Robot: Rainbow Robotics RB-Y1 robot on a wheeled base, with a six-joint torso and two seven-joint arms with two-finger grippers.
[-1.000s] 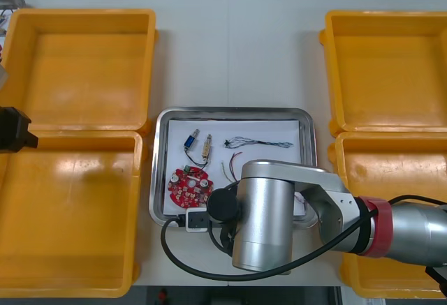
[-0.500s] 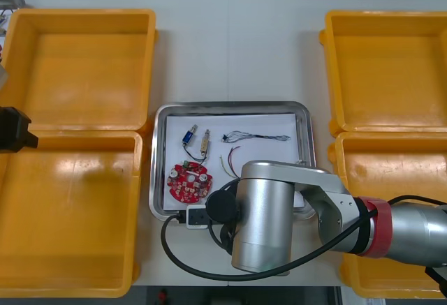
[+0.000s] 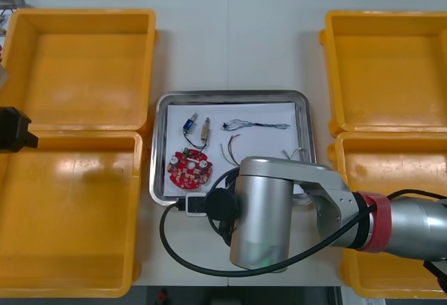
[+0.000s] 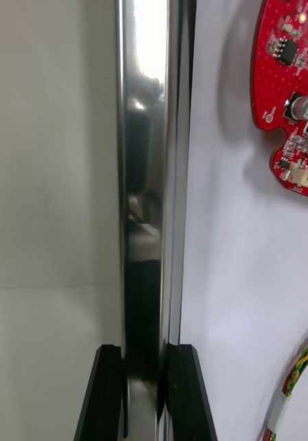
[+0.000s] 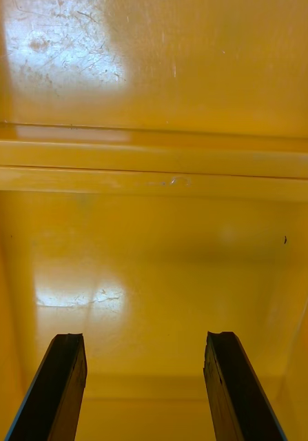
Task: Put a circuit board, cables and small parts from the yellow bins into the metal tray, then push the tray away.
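Right wrist view — I see my right gripper (image 4: 145, 355) clamped on the tray (image 4: 143, 138) rim; left gripper (image 5: 145, 341) spread apart over a bin (image 5: 154, 83).

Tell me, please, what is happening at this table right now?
The right gripper is shut on the near rim of the metal tray, which already holds a red circuit board, cables and small metal parts. The tray has slid a little away from the robot over the last second, so the push is under way. The left gripper waits open over a yellow bin at the table's left side.
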